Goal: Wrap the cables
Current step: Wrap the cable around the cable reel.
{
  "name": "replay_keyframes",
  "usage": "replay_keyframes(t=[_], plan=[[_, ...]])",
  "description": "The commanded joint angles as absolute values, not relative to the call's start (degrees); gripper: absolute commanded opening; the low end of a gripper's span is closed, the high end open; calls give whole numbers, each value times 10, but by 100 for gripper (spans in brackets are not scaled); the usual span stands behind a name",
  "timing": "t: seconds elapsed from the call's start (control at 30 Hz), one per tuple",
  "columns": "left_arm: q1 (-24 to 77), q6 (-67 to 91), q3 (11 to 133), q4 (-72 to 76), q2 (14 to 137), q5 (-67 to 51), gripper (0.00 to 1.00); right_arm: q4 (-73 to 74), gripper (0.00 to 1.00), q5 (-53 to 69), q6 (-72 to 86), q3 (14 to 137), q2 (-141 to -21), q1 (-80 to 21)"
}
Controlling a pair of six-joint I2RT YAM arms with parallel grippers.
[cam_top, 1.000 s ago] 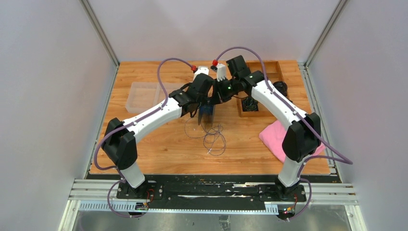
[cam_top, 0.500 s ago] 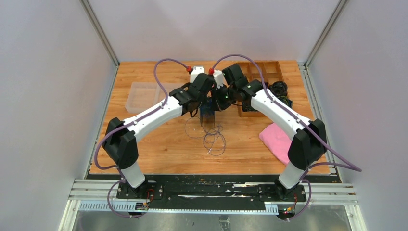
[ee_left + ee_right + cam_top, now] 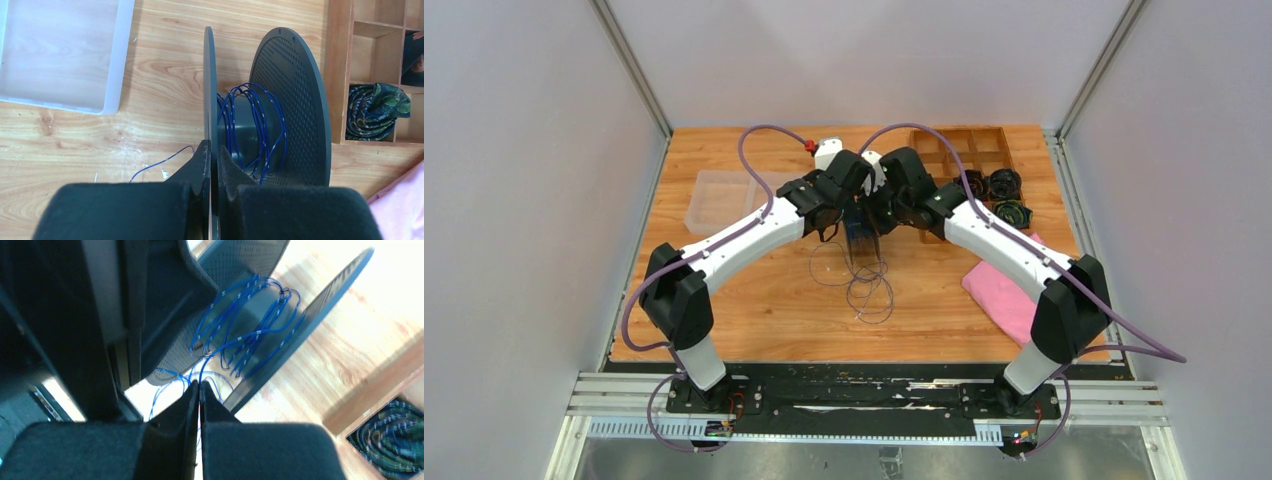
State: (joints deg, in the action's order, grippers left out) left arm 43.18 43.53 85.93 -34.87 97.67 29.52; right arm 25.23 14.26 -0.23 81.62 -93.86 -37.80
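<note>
A dark grey spool (image 3: pixel 861 234) stands on edge mid-table, with thin blue cable (image 3: pixel 255 125) wound loosely round its hub. More of the cable (image 3: pixel 866 288) lies in loose loops on the wood in front of it. My left gripper (image 3: pixel 213 147) is shut on the spool's thin left flange (image 3: pixel 209 85); the perforated right flange (image 3: pixel 295 105) is free. My right gripper (image 3: pixel 199 385) is shut on a strand of the cable (image 3: pixel 240 335) that runs up to the hub. In the top view both grippers (image 3: pixel 854 212) (image 3: pixel 876 214) meet over the spool.
A clear plastic tray (image 3: pixel 724 197) lies at the back left. At the back right is a wooden compartment box (image 3: pixel 971 142) with black coiled bundles (image 3: pixel 1005 186) in it. A pink cloth (image 3: pixel 1004 287) lies at the right front.
My right gripper has turned almost in place, uncovering more of the bundles in the box. The left wrist shifted slightly back and left. Both grips are unchanged.
</note>
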Motion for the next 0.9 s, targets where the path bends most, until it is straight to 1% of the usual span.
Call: replay_keyframes(t=[0.0,0.2,0.53,0.87], plan=[[430,470,875,-389,969,269,0,216,1,42,-50,762,-906,-385],[429,483,873,-395,969,267,0,176,1,-6,-75,711,-879,-405],[429,487,863,-393,963,289,0,180,1,-56,-106,712,-877,-406],[429,478,860,-386,969,295,0,185,2,-64,-119,708,-865,-407]])
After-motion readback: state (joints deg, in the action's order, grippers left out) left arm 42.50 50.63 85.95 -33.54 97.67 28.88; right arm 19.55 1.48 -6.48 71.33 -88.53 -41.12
